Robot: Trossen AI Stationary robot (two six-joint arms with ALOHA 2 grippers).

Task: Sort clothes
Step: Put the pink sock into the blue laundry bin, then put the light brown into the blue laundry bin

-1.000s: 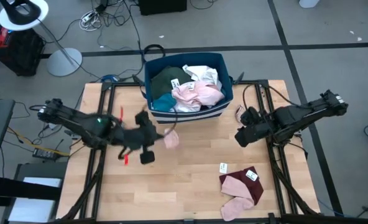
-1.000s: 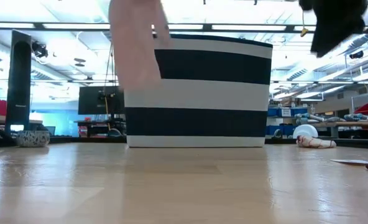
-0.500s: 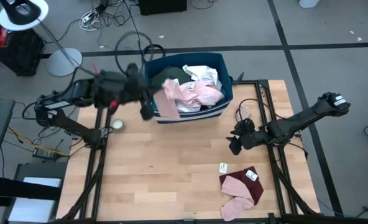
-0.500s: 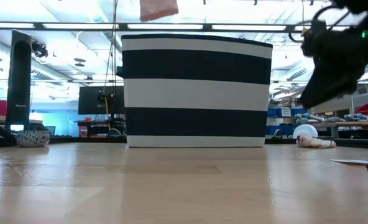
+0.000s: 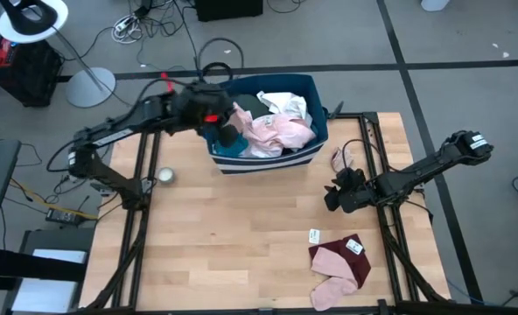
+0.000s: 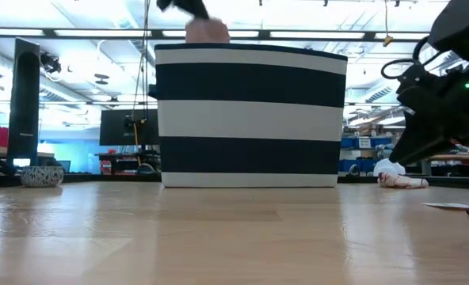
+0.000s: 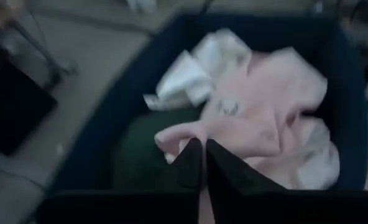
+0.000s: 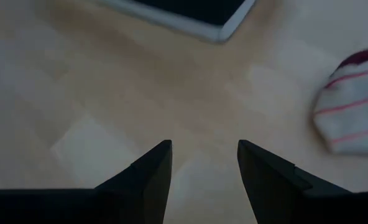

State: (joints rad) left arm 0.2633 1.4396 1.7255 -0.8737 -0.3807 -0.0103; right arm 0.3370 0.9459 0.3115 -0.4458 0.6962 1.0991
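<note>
High view, from the left: the left arm reaches over the near-left corner of the dark blue bin (image 5: 215,101), and the left gripper (image 5: 227,133) hangs just above the clothes piled inside. Its wrist view shows the two dark fingers (image 7: 190,163) almost together, with only a thin slit between them and a fold of pale pink cloth right at the tips; whether they pinch that cloth or merely touch it cannot be told. Inside the bin lie a dark green top (image 7: 143,155), a white garment (image 7: 193,68) and the pink garment (image 7: 265,112), with a white tag on the pink one. In the low view the bin shows as a dark blue and white striped wall (image 6: 250,115), a bit of pink peeking over its rim.

Farther right, the right gripper (image 5: 336,198) hovers low over bare desk (image 5: 241,236), its fingers (image 8: 143,177) about half open and holding nothing. Just beside it lies a small white and pink striped piece (image 5: 341,158). Nearer the desk's front edge sit a white tag (image 5: 314,235), a maroon piece (image 5: 353,251) and pink pieces (image 5: 333,276) in one loose heap.
</note>
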